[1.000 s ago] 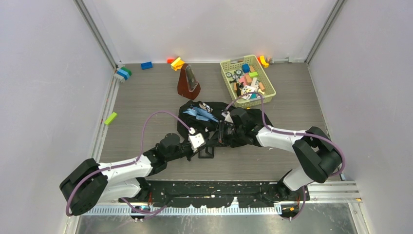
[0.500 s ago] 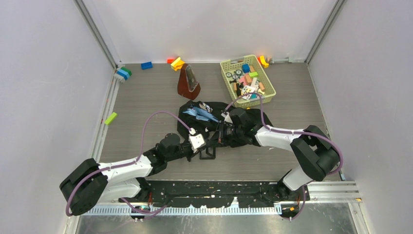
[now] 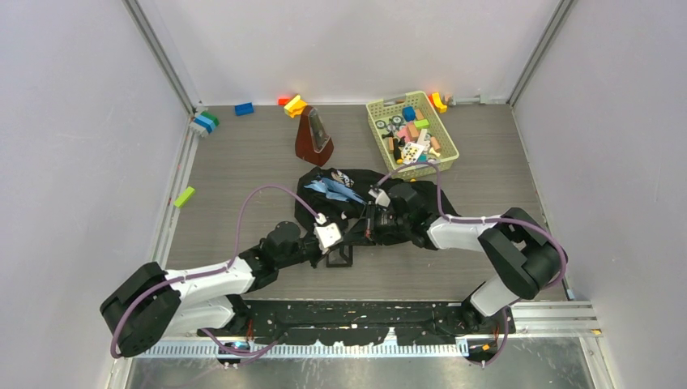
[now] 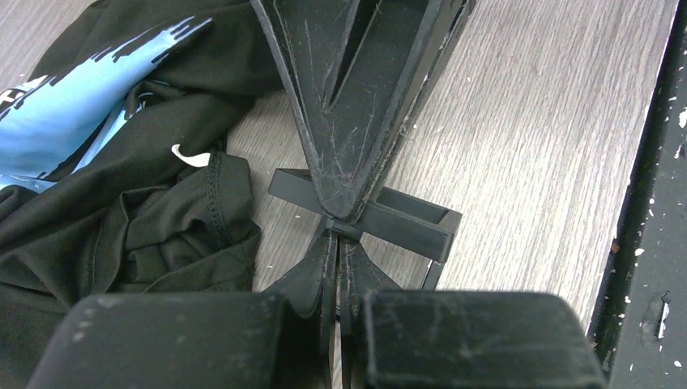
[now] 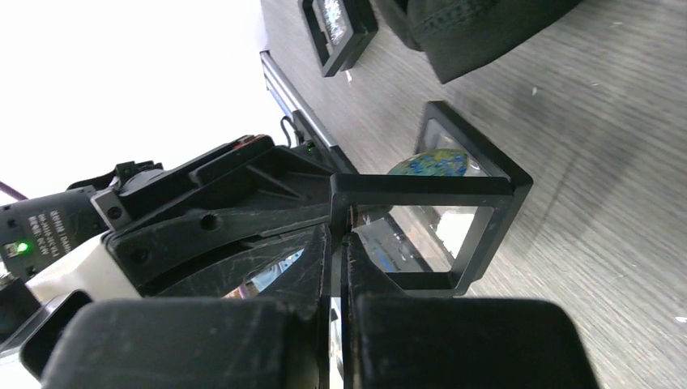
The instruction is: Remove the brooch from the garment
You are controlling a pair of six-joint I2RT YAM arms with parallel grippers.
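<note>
The black garment (image 3: 344, 194) with a blue print lies mid-table, and also shows in the left wrist view (image 4: 121, 203). A black square display frame (image 5: 454, 235) stands just in front of it. A round blue and yellow piece (image 5: 437, 162), apparently the brooch, shows through the frame's clear window. My right gripper (image 5: 339, 235) is shut on the frame's near bar. My left gripper (image 4: 340, 239) is shut on the same frame (image 4: 405, 220) from the opposite side. The two grippers meet tip to tip (image 3: 356, 235) beside the garment's front edge.
A second small black frame (image 5: 336, 28) lies flat on the table, seen from above (image 3: 340, 258). A brown metronome (image 3: 313, 136) and a yellow basket (image 3: 374, 121) of toys stand behind the garment. Loose bricks lie along the back wall. The black rail (image 4: 648, 203) marks the near edge.
Both grippers stay shut on the frame. The arms have shifted very slightly, and the held frame now shows a little further left.
</note>
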